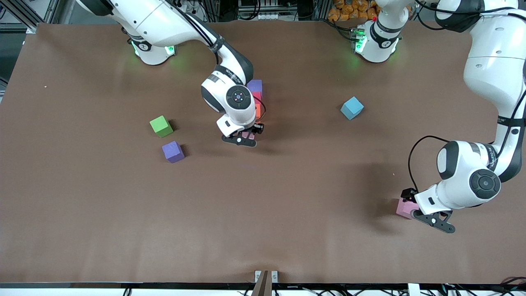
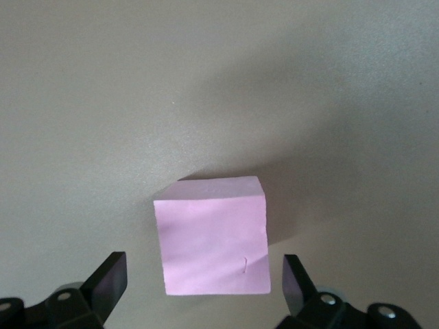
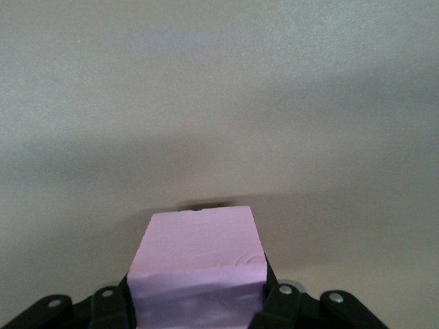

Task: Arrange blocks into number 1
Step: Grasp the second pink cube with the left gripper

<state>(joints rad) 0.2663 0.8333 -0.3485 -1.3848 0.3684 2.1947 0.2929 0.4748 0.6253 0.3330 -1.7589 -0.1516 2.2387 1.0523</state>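
Blocks form a short column mid-table: purple (image 1: pixel 255 85), red (image 1: pixel 257 96), orange (image 1: pixel 258 111). Right gripper (image 1: pixel 243 137), clamped on a pink block (image 3: pixel 197 264), hangs just beside the column's near end; it should set down flush and square. Left gripper (image 1: pixel 427 217), wrist bent low, straddles the second pink block (image 2: pixel 212 243), fingers (image 2: pixel 110 277) spread wide, near the table's left-arm end.

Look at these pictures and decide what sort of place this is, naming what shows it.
Probably a robotics lab: two white arms bolted along one brown table, small foam cubes such as the green cube and light blue cube as practice objects, and cabling and metal framing at the table's edges.
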